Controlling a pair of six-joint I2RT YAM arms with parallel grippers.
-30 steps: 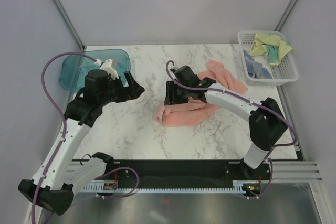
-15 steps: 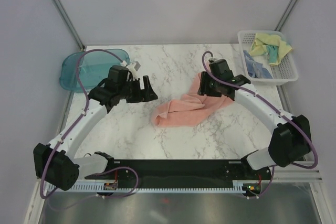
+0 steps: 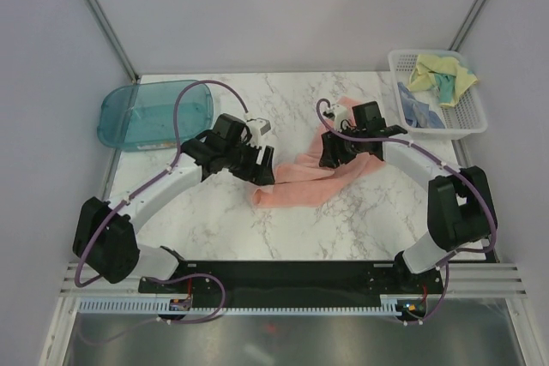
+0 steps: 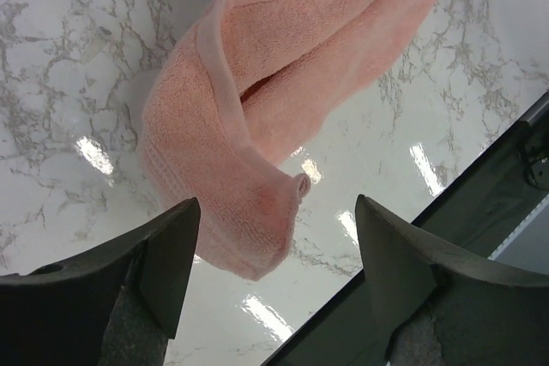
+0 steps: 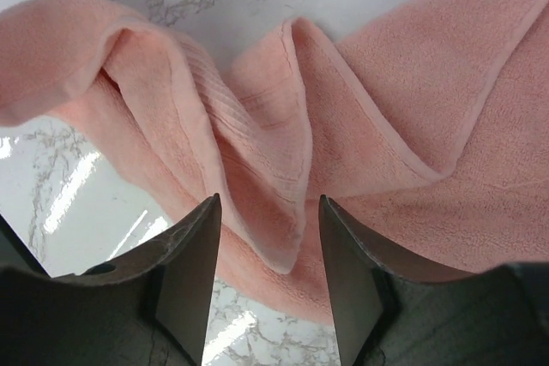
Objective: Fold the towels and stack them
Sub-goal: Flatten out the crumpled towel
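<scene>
The salmon-pink towel (image 3: 313,177) lies crumpled in a long band across the middle of the marble table. My left gripper (image 3: 262,171) is open just above the towel's left end, which shows rolled between its fingers in the left wrist view (image 4: 257,66). My right gripper (image 3: 329,157) is open over the towel's middle, and a raised fold (image 5: 274,169) stands between its fingers, not clamped. The light blue towel (image 3: 420,113) and the pale yellow towel with a teal panel (image 3: 442,75) lie bunched in the basket.
The white mesh basket (image 3: 476,117) stands at the table's back right corner. The teal translucent tray (image 3: 154,113) sits at the back left. The table's black front rail (image 4: 480,203) shows in front of the towel's left end.
My left arm has swung right from near the tray to the towel's left end. My right gripper moved right over the towel, then settled slightly left over its middle.
</scene>
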